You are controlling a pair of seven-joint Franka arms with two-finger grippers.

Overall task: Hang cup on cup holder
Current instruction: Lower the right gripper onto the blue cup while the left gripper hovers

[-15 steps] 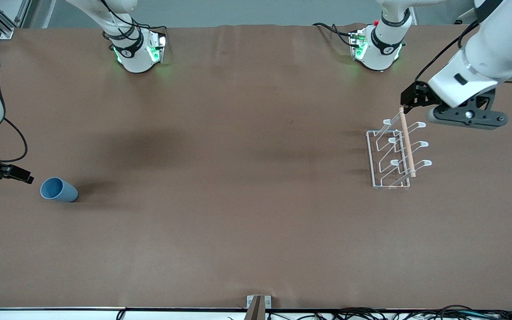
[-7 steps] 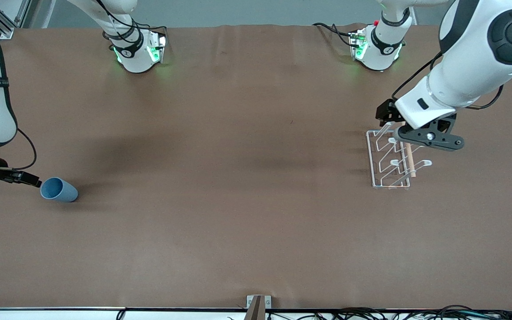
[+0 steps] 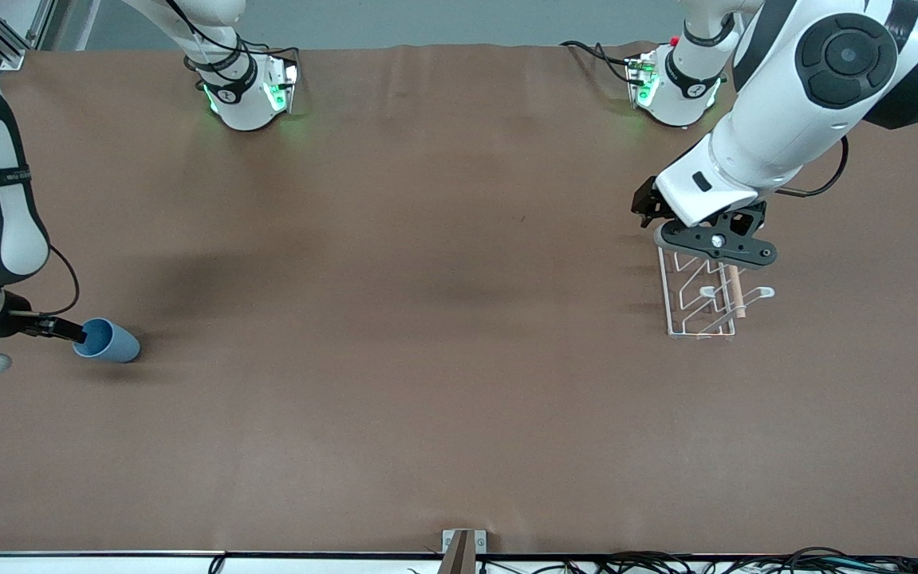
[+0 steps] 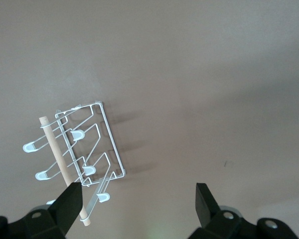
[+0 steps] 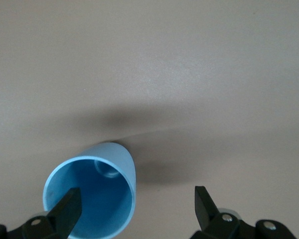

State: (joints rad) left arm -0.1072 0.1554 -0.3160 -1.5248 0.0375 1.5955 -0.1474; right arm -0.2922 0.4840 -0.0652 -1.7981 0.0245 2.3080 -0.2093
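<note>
The light-blue cup (image 3: 112,343) lies on its side near the right arm's end of the table, its mouth toward my right gripper (image 3: 60,330). In the right wrist view the cup (image 5: 89,199) shows its inside. The right gripper (image 5: 134,199) is open, with one finger in front of the mouth and the other beside the cup. The white wire cup holder (image 3: 735,295) with its wooden rod stands near the left arm's end. My left gripper (image 3: 698,231) is open and empty over the holder's end farther from the front camera. The holder (image 4: 60,159) shows ahead of that gripper (image 4: 137,199).
A brown cover spans the whole table. The two arm bases (image 3: 239,88) (image 3: 678,80) stand at the table's edge farthest from the front camera. A small metal bracket (image 3: 462,546) and cables run along the nearest edge.
My right gripper has moved up to the cup's mouth. My left arm has swung in from the table's end to over the holder, now covering part of it. The cup and holder have not moved.
</note>
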